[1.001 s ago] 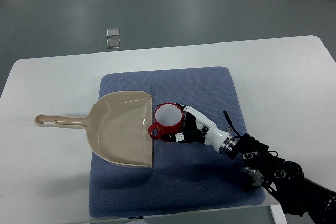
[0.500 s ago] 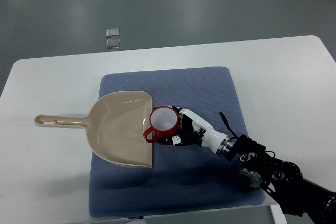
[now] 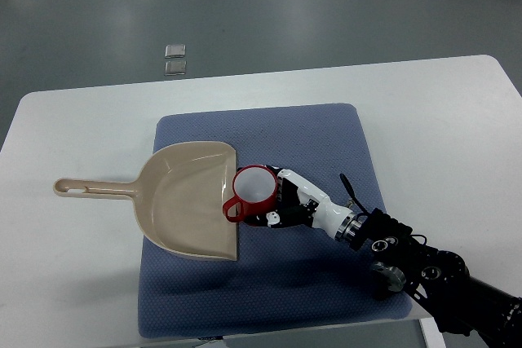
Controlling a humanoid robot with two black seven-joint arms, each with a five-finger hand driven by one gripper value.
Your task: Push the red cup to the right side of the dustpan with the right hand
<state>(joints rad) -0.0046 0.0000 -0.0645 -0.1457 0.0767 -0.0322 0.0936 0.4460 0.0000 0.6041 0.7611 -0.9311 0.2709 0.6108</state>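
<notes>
The right robot hand [image 3: 285, 201], fingers curled against the small red plastic cup [image 3: 251, 191] beside the beige plastic dustpan [image 3: 188, 201]; the cup looks light, rigid, tippable, so push low.

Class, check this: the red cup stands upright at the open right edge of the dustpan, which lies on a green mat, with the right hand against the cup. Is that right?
One detail is wrong: the mat is blue, not green. The top view shows the rest: the red cup stands upright at the dustpan's open right edge, with the right hand against it.
</notes>
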